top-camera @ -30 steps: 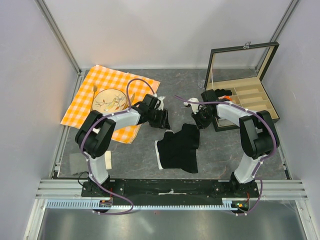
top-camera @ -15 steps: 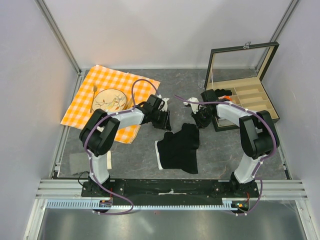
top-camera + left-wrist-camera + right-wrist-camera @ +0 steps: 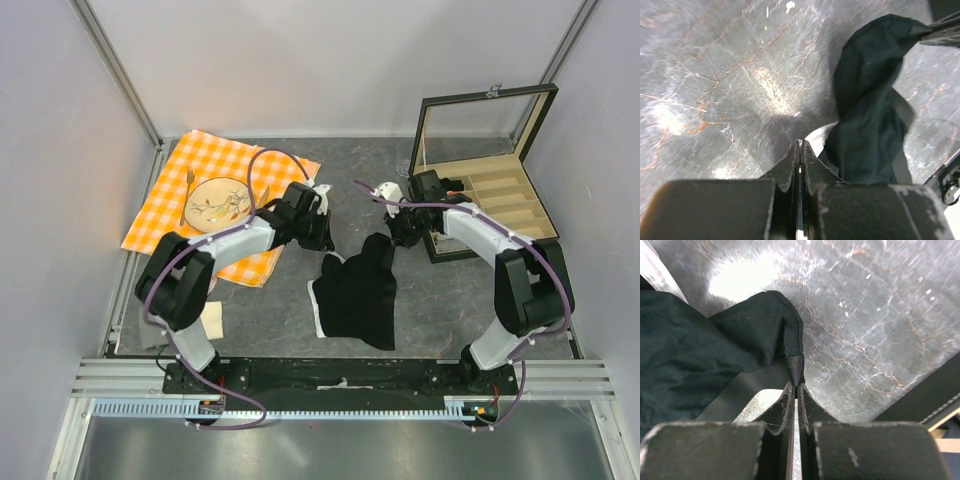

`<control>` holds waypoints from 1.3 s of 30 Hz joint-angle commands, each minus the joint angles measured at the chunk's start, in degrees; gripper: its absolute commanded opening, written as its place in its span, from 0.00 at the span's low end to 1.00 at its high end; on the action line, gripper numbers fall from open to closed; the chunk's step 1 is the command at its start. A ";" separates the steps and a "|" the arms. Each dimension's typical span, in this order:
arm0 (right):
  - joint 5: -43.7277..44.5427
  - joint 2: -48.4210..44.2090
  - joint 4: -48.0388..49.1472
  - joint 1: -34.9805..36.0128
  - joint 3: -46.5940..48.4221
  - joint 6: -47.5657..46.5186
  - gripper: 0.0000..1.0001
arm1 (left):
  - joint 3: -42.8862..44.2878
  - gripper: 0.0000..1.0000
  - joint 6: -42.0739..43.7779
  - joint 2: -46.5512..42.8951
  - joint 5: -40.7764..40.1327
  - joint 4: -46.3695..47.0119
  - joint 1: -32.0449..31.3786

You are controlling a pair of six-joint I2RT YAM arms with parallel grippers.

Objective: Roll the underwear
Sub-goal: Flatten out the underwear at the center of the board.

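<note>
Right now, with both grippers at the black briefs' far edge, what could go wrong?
The right gripper pinches only a thin corner of the black fabric briefs with white trim; it may slip. The left gripper is shut with fabric beside its tips, perhaps holding nothing. The open compartmented box sits close by the right arm, a bump risk.

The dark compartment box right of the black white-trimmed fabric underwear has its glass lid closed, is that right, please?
Not quite: the dark compartment box right of the black white-trimmed fabric underwear has its glass lid open, standing upright; the top external view shows it.
</note>
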 commanded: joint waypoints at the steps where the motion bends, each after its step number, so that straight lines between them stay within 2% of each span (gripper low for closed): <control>1: -2.32 -5.15 0.27 0.10 3.90 0.04 0.07 | -1.25 0.02 -0.30 -9.37 -3.39 1.13 1.21; 11: -7.76 -12.70 -8.61 0.10 14.44 -5.05 0.06 | -4.67 0.02 0.93 -20.44 -3.39 -0.01 2.35; 17: -13.12 -17.19 -10.89 0.02 15.42 -6.20 0.06 | -9.33 0.02 -0.29 -26.15 -1.82 -1.42 2.44; 19: -15.75 -17.81 -14.47 0.19 14.98 -7.86 0.06 | -12.57 0.02 -1.52 -27.83 0.99 -1.07 2.44; 23: -20.51 -19.91 -22.31 0.63 7.63 -16.02 0.06 | -20.13 0.02 -6.96 -30.99 8.20 1.48 1.30; 27: -18.24 -24.04 -25.66 1.42 -3.37 -24.12 0.06 | -27.25 0.02 -11.71 -31.09 10.76 4.02 -4.92; 30: -15.08 -26.59 -26.19 1.69 -10.06 -28.07 0.06 | -31.65 0.09 -15.05 -30.38 10.15 6.40 -9.32; 33: -12.87 -27.48 -24.96 1.68 -14.28 -29.31 0.06 | -33.94 0.25 -16.82 -32.40 8.57 6.58 -10.74; 34: -12.17 -27.39 -24.17 1.60 -14.90 -29.31 0.06 | -34.03 0.37 -16.91 -33.54 7.78 6.14 -10.66; 37: -12.42 -26.86 -23.29 1.69 -16.04 -29.31 0.06 | -31.15 0.54 -14.63 -38.46 3.30 2.02 -10.65; 39: -12.95 -26.60 -23.02 1.68 -16.13 -29.23 0.06 | -28.77 0.58 -11.12 -39.09 1.10 -1.15 -10.65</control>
